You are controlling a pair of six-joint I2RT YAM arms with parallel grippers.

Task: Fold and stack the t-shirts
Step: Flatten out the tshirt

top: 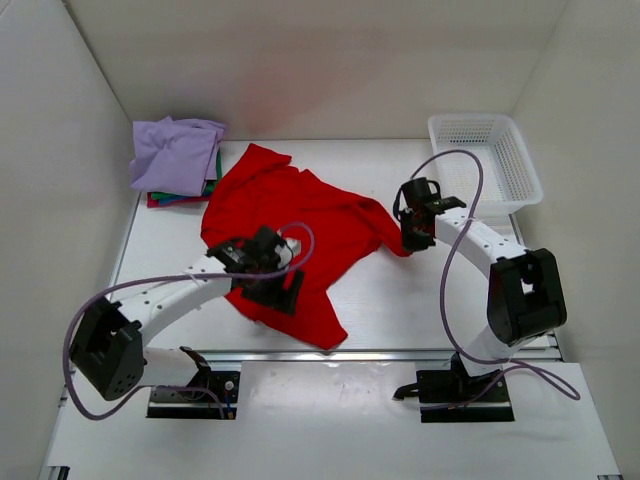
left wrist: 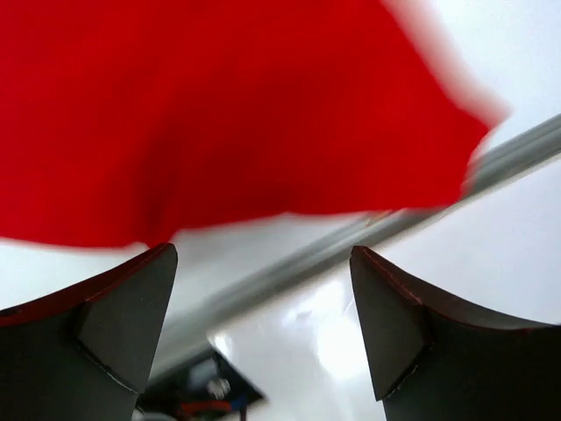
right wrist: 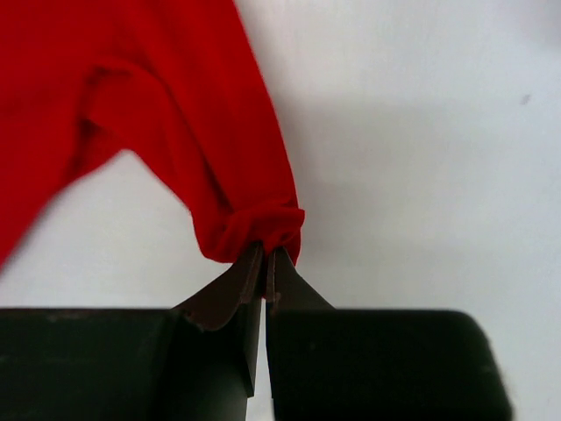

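Pinching a sleeve end of the red t-shirt (right wrist: 131, 105), right fingers (right wrist: 232, 289) clamp; left fingers (left wrist: 123, 316) spread, cloth beyond.

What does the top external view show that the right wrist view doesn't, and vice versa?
Top external only: a folded stack topped by pale lavender cloth, a white plastic mesh basket, the left gripper over the bright red cloth t-shirt. Right wrist only: how the right gripper grips, jaws shut on a bunched shirt end. Both: that t-shirt, the white table.

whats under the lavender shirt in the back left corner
Edges of a green shirt and a folded red shirt peek out under the lavender shirt; a blue edge shows between the green and the red.
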